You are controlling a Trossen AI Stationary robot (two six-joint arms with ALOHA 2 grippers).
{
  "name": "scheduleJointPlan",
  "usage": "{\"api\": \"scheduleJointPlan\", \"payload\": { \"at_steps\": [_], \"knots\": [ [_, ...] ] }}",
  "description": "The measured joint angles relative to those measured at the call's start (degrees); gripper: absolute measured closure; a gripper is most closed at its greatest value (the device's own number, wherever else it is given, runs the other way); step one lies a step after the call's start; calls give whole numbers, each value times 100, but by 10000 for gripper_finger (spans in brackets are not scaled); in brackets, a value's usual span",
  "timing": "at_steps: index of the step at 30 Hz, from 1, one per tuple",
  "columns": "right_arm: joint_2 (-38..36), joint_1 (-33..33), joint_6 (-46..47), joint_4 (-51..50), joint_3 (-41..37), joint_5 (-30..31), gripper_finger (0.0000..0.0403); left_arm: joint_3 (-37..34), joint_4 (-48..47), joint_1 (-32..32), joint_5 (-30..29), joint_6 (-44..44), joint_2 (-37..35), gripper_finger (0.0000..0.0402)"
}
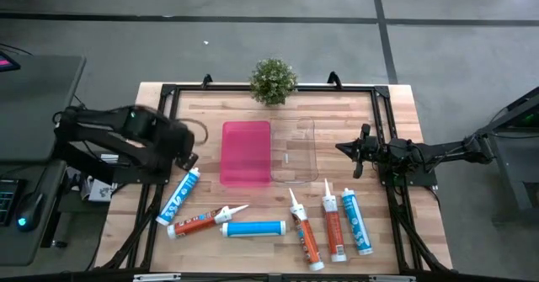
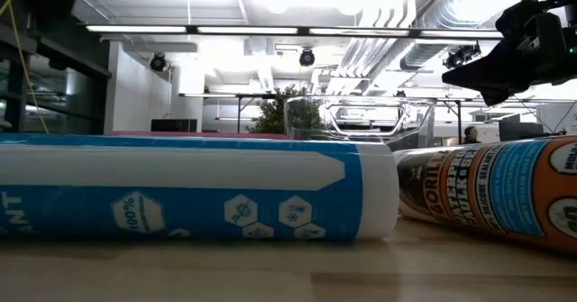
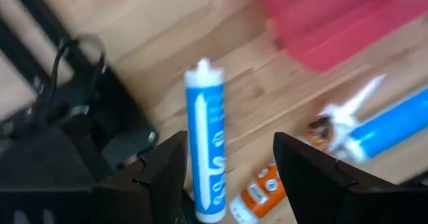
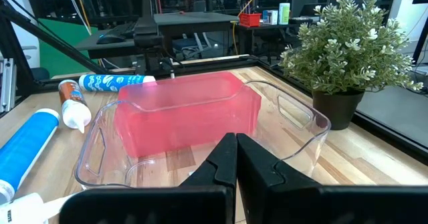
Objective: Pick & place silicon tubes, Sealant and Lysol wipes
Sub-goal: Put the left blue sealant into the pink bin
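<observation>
White-blue tube [image 3: 206,147] lies between the spread left claw [image 3: 231,167], seemingly ungripped.

Even, bright light falls from ceiling strip lamps [image 2: 270,30], which glare white above my wooden tabletop [image 1: 253,202]. Shadows under things are soft. My left wrist picture smears with motion, blurring the white-and-blue sealant tube [image 3: 206,144] and pink plastic bin [image 3: 334,17].

Colours on the pale wood worktop [image 1: 396,130]
Pink bin [image 1: 245,151]; clear bin [image 1: 293,151]; blue tube [image 1: 253,229]; white-and-blue tube [image 1: 178,196]; orange-and-white tube [image 1: 334,226]; green plant [image 1: 273,80].
</observation>
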Motion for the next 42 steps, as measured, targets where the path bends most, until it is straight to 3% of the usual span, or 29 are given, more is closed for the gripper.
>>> {"api": "scheduleJointPlan", "payload": {
  "at_steps": [7, 13, 17, 24, 28, 37, 42],
  "knots": [
    [0, -1, 0, 0, 0, 0, 402, -1015, 633, -1411, 32, -1319, 193, 188],
    [0, -1, 1, 0, 0, 0, 402, -1678, 1442, -2006, 156, -1876, 565, 187],
    [0, 0, 0, 0, 0, 0, 402, -1937, 1788, -2165, 374, -2147, 816, 162],
    [0, -1, 0, 0, 0, 0, 402, -2368, 2152, -2158, 805, -2473, 1199, 70],
    [0, -1, 1, 0, 0, 0, 402, -2679, 2760, -2156, 809, -2469, 1365, 39],
    [0, -2, 2, 0, 0, 0, 402, -3567, 3899, -2155, 819, -2531, 1444, 36],
    [0, 0, 0, 1, 0, 0, 402, -3970, 4480, -2151, 838, -2363, 1405, 76]
  ]
}}
